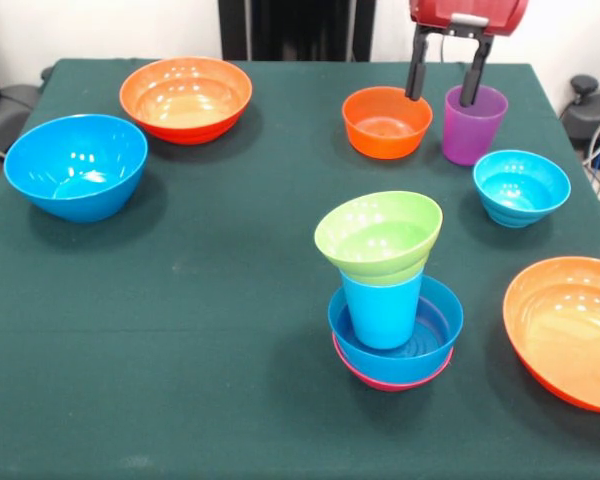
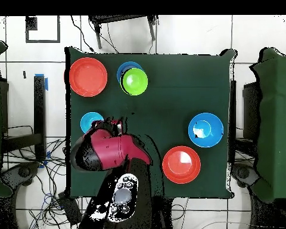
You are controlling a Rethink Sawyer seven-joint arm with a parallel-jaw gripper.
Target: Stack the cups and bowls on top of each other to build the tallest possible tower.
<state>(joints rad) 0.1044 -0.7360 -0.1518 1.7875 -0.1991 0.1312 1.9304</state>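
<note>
Here, the gripper (image 1: 448, 95), jaws parted, is in the air well above the purple cup (image 1: 473, 125)'s rim (light, slick, thin-walled plastic; likely best pinched at the wall).

Setting: robotics laboratory, test station.
Evidence: desk (image 1: 180, 300) draped in a dark green cloth, standing between other green-draped tables on a pale tiled floor (image 2: 187, 36). Loose cables (image 2: 32, 173) trail across the floor beside it. Blue tape marks (image 2: 47, 81) stuck to the tiles. Black pedestal (image 1: 295, 30) at the desk's far side against a plain white wall (image 1: 100, 25). Red robot arm (image 2: 106, 152) reaching over the cloth. Dark chairs or covered furniture (image 2: 276, 119) pushed aside at both edges.
</note>
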